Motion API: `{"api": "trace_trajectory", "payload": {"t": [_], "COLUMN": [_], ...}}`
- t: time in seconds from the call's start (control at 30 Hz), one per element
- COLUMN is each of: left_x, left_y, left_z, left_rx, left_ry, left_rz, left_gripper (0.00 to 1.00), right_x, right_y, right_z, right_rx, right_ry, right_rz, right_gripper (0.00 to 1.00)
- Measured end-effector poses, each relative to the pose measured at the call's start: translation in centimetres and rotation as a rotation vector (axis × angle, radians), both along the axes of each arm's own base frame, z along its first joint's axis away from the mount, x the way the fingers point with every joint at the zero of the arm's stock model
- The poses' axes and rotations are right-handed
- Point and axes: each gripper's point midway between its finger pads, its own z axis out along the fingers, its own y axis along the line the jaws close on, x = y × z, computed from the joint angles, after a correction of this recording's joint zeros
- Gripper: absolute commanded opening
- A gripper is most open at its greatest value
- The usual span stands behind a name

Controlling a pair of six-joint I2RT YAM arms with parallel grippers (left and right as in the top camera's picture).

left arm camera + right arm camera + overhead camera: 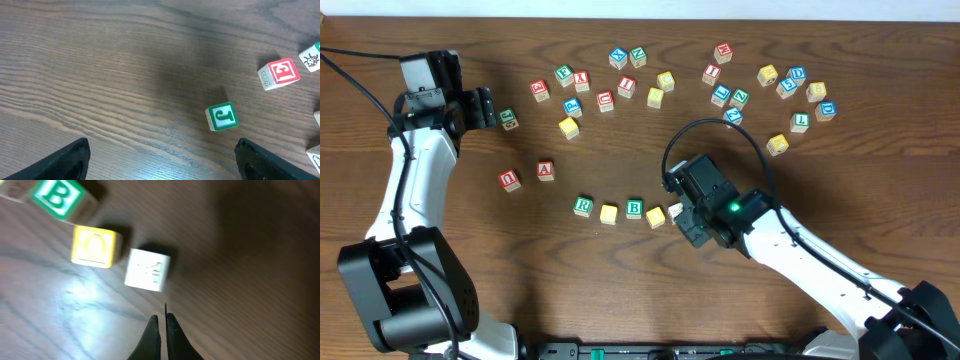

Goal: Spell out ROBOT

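Overhead: near-centre row, left to right, R [582, 206], yellow cube [609, 213], B [634, 209], second yellow cube [655, 216], pale cube [674, 211]. Left wrist: left gripper [160, 160] spread wide, empty, J cube [222, 116] just beyond. Right wrist: right gripper [162, 324] closed on nothing, tips just short of the pale cube.

The left arm [410, 190] runs from 7 o'clock up to 10 o'clock, wrist bent so its jaws face 3 o'clock, spread wide. The right arm [810, 255] reaches from 5 o'clock toward centre, jaws pressed together, pointing at 9 o'clock
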Motion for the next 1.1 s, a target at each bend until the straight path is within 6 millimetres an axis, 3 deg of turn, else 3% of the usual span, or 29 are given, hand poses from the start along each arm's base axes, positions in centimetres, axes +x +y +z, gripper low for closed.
{"api": "trace_trajectory", "payload": {"t": [0.17,0.37,0.7,1.1], "left_x": [0.0,0.0,0.0,0.0], "left_y": [0.0,0.0,0.0,0.0], "left_z": [0.0,0.0,0.0,0.0], "left_rx": [0.000,0.000,0.000,0.000], "left_ry": [0.000,0.000,0.000,0.000], "left_rz": [0.000,0.000,0.000,0.000], "left_gripper": [0.91,0.91,0.91,0.91], "right_x": [-0.2,-1.1,0.5,0.5], "right_y": [1.3,1.0,2.1,1.6], "right_z": [-0.5,-2.1,-1.3,-2.9], "right_rx": [0.074,0.084,0.147,0.121], "right_ry": [0.005,0.024,-0.041,-0.003], "right_rz": [0.025,0.033,0.003,-0.057], "right_gripper": [0.01,0.01,0.01,0.01]}}
